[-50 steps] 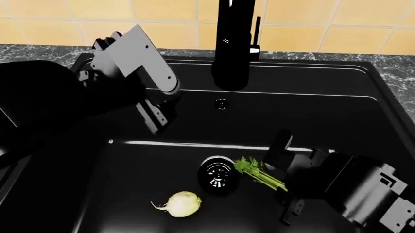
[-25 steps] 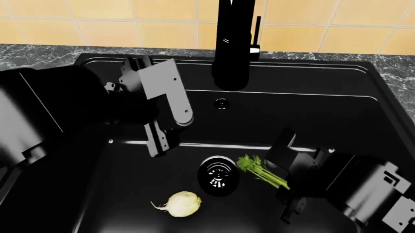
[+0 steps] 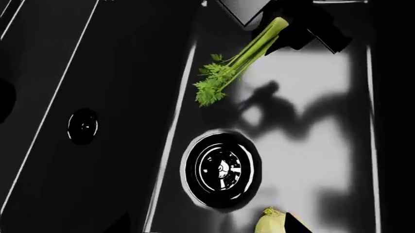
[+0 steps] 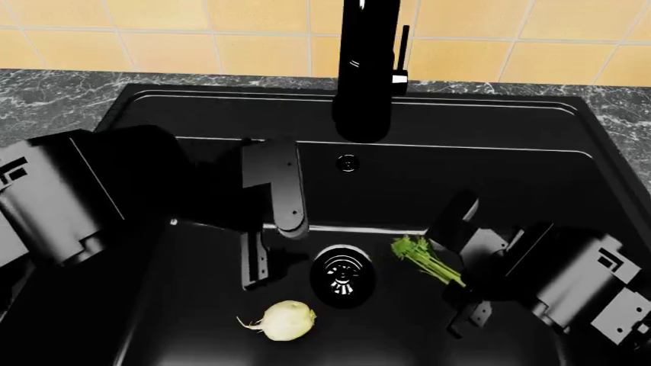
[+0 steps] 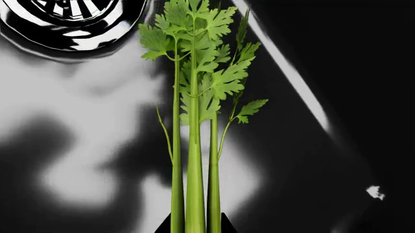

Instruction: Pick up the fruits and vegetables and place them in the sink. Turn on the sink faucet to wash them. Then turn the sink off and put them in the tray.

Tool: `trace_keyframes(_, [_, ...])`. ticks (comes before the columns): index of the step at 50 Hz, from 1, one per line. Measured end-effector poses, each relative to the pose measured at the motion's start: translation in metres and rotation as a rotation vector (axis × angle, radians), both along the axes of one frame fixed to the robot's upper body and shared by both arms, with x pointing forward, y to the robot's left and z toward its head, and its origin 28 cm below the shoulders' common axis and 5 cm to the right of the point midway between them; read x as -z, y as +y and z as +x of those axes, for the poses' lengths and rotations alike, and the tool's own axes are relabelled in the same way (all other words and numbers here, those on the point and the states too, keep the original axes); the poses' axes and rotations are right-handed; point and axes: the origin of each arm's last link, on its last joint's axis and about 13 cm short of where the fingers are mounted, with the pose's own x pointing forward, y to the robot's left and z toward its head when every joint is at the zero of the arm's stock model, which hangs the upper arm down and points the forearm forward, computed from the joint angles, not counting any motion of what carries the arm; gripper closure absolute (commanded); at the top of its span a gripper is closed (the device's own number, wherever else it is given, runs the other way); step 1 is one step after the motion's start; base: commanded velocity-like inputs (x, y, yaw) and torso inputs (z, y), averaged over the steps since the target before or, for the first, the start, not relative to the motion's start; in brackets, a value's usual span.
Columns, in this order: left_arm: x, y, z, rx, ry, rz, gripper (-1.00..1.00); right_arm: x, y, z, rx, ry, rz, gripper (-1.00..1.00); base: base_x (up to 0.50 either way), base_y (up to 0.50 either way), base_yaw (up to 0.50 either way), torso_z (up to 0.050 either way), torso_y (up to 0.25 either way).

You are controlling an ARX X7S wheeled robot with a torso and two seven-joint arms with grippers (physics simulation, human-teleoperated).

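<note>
The celery stalk [image 4: 428, 260] hangs just over the floor of the black sink [image 4: 529, 175], right of the drain, with my right gripper [image 4: 460, 288] shut on its stem end. In the right wrist view the celery [image 5: 193, 145] runs straight out from the right gripper [image 5: 194, 230]. The pale bulb [image 4: 285, 320] lies on the sink floor, nearer than the drain. My left gripper [image 4: 254, 280] hangs open inside the sink, just above and left of the bulb [image 3: 271, 223]. The black faucet [image 4: 364, 69] with its thin lever [image 4: 404, 47] stands at the back. The tray is out of view.
The round drain [image 4: 343, 276] sits mid-floor between the two grippers. A small overflow hole [image 4: 348, 162] marks the sink's back wall. Grey speckled counter [image 4: 51, 91] and yellow tiles [image 4: 203, 38] surround the sink.
My left arm has swung down and rightward from the sink's back left corner to just above the bulb. The right gripper has shifted slightly right with the celery.
</note>
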Motion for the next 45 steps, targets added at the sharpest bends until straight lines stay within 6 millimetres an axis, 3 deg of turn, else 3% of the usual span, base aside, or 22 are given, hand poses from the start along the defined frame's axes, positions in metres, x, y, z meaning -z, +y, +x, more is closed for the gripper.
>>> trace_keyframes(45, [0.038,-0.016,0.016,0.089,0.215,0.204,-1.00,-0.010,0.003,0.004,0.016,-0.012,-0.013,1.00,0.00,0.00,0.00,0.000,0.000])
